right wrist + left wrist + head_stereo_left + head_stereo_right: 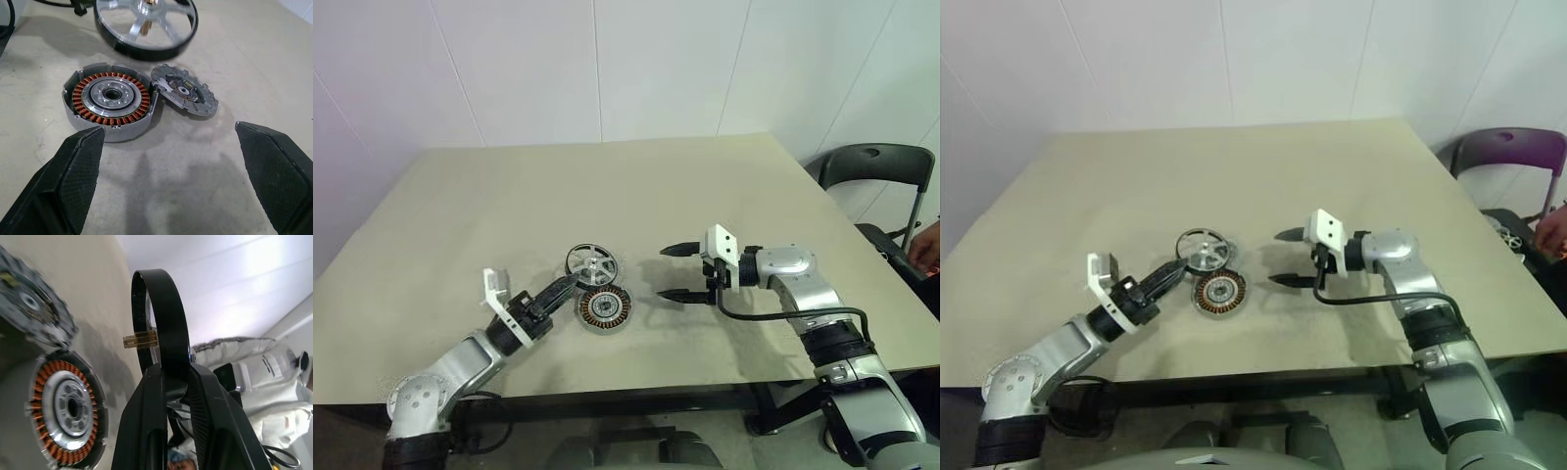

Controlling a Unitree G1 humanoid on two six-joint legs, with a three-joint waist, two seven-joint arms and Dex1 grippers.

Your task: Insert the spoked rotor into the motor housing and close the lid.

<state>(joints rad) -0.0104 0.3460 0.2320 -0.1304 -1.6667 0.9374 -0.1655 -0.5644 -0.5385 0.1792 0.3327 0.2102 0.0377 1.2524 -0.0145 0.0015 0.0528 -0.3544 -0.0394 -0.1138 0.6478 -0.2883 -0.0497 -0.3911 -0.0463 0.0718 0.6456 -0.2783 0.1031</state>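
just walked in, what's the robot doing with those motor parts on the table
The left tool is shut on the rim of the dark-rimmed, silver-spoked rotor, holding it raised and tilted. The round copper-wound motor housing lies open on the beige table, with the small grey lid beside it, not yet closed. The right tool waits open nearby.

Plain lab: white walls, table

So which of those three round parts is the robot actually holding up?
The rotor, the wide dark-rimmed wheel with silvery spokes, pinched at its rim by the left gripper. The copper-wound motor housing and small grey lid lie on the table.
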